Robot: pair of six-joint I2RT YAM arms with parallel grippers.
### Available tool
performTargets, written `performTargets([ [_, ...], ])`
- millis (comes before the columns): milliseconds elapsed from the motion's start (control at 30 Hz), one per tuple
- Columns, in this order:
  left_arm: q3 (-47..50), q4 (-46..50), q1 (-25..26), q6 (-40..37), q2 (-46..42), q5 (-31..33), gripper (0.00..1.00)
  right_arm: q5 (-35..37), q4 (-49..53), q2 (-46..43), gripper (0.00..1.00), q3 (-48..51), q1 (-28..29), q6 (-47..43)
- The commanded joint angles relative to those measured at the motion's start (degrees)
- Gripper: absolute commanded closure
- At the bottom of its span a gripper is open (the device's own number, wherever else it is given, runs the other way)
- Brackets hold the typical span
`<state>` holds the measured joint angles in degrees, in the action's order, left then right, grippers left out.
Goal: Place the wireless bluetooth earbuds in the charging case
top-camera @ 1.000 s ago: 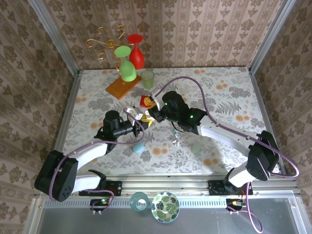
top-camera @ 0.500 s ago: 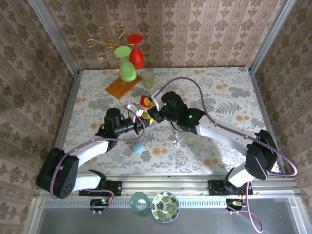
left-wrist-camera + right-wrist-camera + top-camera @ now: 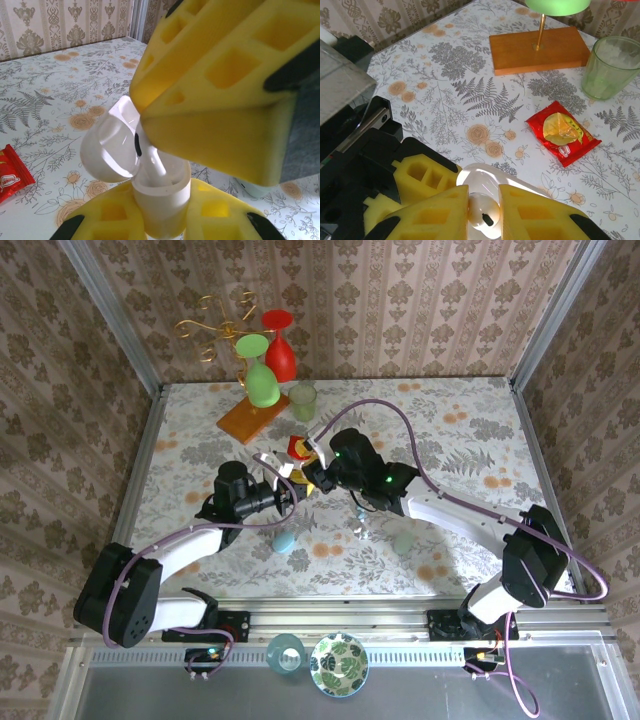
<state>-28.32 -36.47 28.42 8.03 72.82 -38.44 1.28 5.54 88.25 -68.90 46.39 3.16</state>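
My left gripper is shut on the body of the charging case, which looks white and is held upright above the table. Its lid hangs open to the left. One of the wireless bluetooth earbuds is pinched by my right gripper, which is shut on its head. The earbud's stem reaches down into the case's opening. In the top view the two grippers meet at mid-table, left gripper and right gripper almost touching. The right gripper's yellow finger hides much of the earbud in the left wrist view.
A red snack packet lies just beyond the grippers. Farther back are a green glass and a wooden base carrying a gold stand with green and red goblets. Two small pale blue objects sit on the table nearer the arms.
The left gripper with the case has moved only very slightly and is still close to the right gripper. Over the last half second both arms have barely moved.
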Motion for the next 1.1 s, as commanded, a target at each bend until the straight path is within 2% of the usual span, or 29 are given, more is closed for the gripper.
performTargets([
  [0, -2.1, -2.2, 0.1, 1.4, -0.3, -1.6, 1.00, 0.8, -2.0, 0.8, 0.79, 0.6, 0.0, -0.5],
  [200, -2.7, -1.5, 0.0, 2.3, 0.0, 0.1, 1.00, -1.1, -2.4, -0.3, 0.78, 1.6, 0.1, -1.0],
  [300, -2.8, -2.1, 0.0, 2.5, 0.1, 0.4, 1.00, -2.2, -1.8, -1.3, 0.73, 1.8, 0.1, -1.5],
  [500, -1.3, -3.7, 0.1, -0.2, 0.1, -0.8, 1.00, -1.6, -2.9, -3.5, 0.56, 2.1, -0.3, 0.7],
  [600, -0.1, -4.4, 0.0, -2.3, 0.1, -1.2, 1.00, -1.6, -4.6, -5.4, 0.42, 3.1, -1.1, 2.5],
  [800, 1.8, -9.0, -0.1, -6.9, 1.7, -3.7, 1.00, -5.5, -8.3, -10.1, 0.27, 6.6, -4.3, 8.2],
  [933, 3.8, -16.5, -0.2, -8.0, 3.1, -5.5, 1.00, -5.8, -7.4, -11.8, 0.24, 8.1, -6.3, 10.6],
  [1067, 4.8, -18.8, -0.3, -9.8, 3.4, -6.3, 1.00, -6.2, -6.3, -13.3, 0.23, 10.4, -9.6, 16.0],
])
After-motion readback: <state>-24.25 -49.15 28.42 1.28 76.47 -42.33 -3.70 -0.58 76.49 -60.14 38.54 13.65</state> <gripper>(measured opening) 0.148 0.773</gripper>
